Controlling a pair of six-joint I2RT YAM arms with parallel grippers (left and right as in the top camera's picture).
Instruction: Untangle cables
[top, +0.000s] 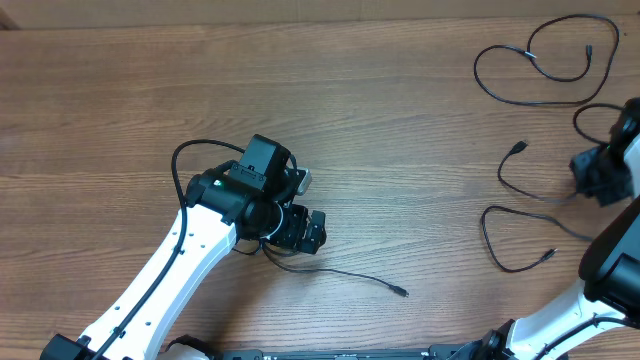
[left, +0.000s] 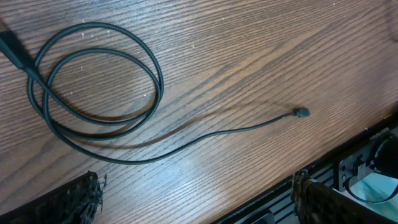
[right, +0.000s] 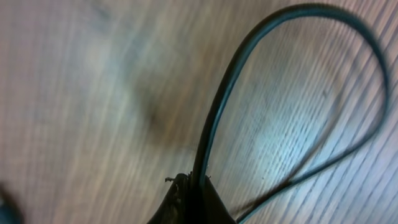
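Observation:
Several thin black cables lie on the wooden table. One cable (left: 94, 87) is coiled in a double loop, its tail running to a small plug (left: 301, 112). My left gripper (left: 196, 208) hovers open above it, nothing between its fingers (left: 74, 202). In the overhead view this cable (top: 350, 274) trails out from under the left gripper (top: 303, 230). At the right edge my right gripper (top: 598, 176) is shut on another cable (right: 219, 109), which loops up and round from the closed fingertips (right: 198, 198). The held cable's two plug ends lie spread beside it.
A long looped cable (top: 535, 62) lies at the back right and the held cable's curved end (top: 515, 250) at the front right. The table's front edge with a black rail (left: 348, 168) runs close below the left gripper.

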